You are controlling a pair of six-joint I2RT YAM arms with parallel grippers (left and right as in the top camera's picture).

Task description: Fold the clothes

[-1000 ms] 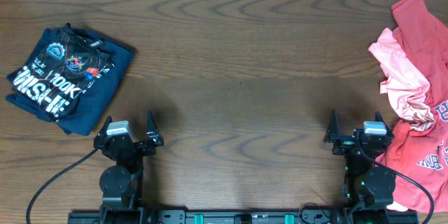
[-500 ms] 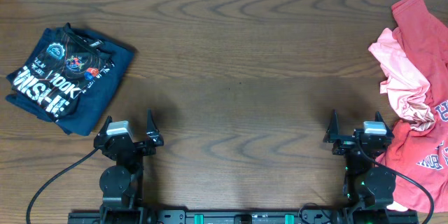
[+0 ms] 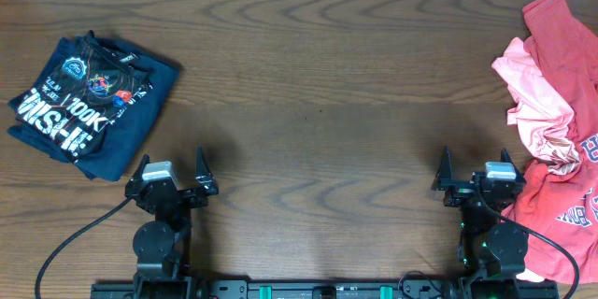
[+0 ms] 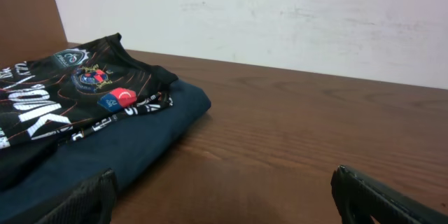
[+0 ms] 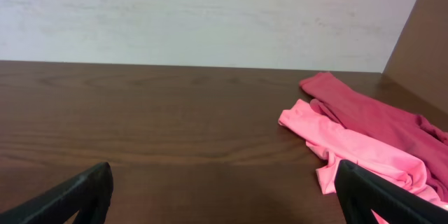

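**Ana:** What is by the left edge of the surface [image 3: 318, 75]?

**Ben:** The blue shirts [image 3: 89, 103]. They lie folded in a stack. The top one has white letters on it.

**Ana:** Where is the left claw [image 3: 172, 161]?

**Ben:** Near the front edge, on the left side. Its two fingers are wide apart. It holds nothing. The blue shirts are near it but not touching.

**Ana:** And the middle?

**Ben:** Just brown wood.

**Ana:** And the right claw [image 3: 475, 159]?

**Ben:** Near the front edge, on the right side. Its fingers are wide apart too, with nothing between them.

**Ana:** What is by the right edge?

**Ben:** A messy heap, not folded. A pink shirt [image 3: 537, 103] lies crumpled on the red clothes [image 3: 563, 21]. The heap runs from the back right corner down to the front right corner, just beside the right arm.
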